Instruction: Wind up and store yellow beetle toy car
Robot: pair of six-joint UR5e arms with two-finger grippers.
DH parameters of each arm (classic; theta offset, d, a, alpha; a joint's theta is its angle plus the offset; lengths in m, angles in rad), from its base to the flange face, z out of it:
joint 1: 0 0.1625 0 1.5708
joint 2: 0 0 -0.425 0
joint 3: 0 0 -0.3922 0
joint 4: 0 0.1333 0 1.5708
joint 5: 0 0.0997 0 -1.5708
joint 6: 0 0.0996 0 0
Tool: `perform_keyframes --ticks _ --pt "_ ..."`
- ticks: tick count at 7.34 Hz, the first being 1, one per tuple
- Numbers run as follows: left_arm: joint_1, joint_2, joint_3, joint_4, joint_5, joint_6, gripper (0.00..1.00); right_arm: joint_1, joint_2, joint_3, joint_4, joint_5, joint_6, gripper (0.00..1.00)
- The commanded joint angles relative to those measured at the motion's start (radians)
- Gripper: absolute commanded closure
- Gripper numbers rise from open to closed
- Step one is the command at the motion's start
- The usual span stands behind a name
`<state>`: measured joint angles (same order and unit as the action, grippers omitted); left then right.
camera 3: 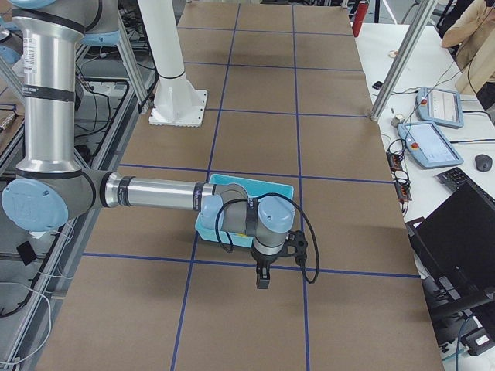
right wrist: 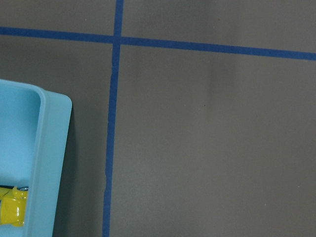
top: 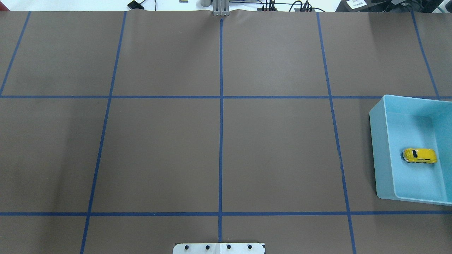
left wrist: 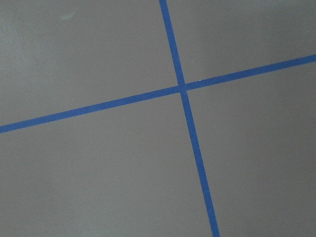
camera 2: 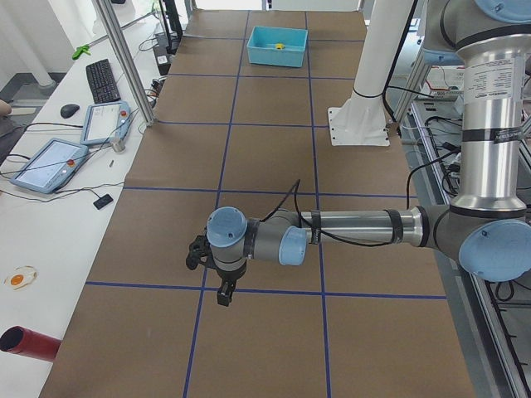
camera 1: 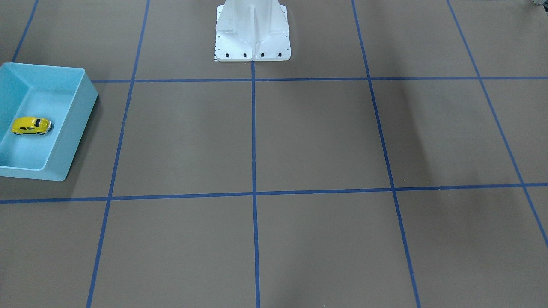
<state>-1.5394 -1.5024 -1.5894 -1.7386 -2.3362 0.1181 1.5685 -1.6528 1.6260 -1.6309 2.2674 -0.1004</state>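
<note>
Yellow car (top: 420, 155) seen inside blue bin (top: 379, 148). Left end effector (camera 2: 224, 294), right end effector (camera 3: 263, 280): both empty, open or closed cannot be told (side views only). Car best gripped across sides, lifted straight up.

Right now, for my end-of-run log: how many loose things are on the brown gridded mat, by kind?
Light blue rectangular plastic bin: 1
Tiny yellow beetle toy car, inside that bin: 1
Total: 2
</note>
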Motion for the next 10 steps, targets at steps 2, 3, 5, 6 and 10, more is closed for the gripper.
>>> perform_keyframes --ticks 2,3,5,6,10 --pt "0.001 0.002 -0.001 -0.001 0.0 0.0 0.0 -0.044 0.022 0.009 0.0 -0.031 0.01 0.0" --pt "-0.001 0.002 -0.003 -0.001 0.0 0.0 0.0 -0.074 0.022 0.011 -0.001 -0.022 0.008 0.0" --pt "-0.001 0.002 -0.004 -0.001 0.0 0.0 0.0 -0.09 0.022 0.037 -0.003 -0.006 0.011 0.0" --pt "-0.001 0.002 -0.004 -0.001 0.0 0.0 0.0 -0.09 0.022 0.04 -0.001 -0.006 0.019 0.0" --pt "-0.001 0.002 -0.006 -0.001 -0.011 0.0 0.0 -0.09 0.027 0.077 0.003 -0.008 0.015 0.0"
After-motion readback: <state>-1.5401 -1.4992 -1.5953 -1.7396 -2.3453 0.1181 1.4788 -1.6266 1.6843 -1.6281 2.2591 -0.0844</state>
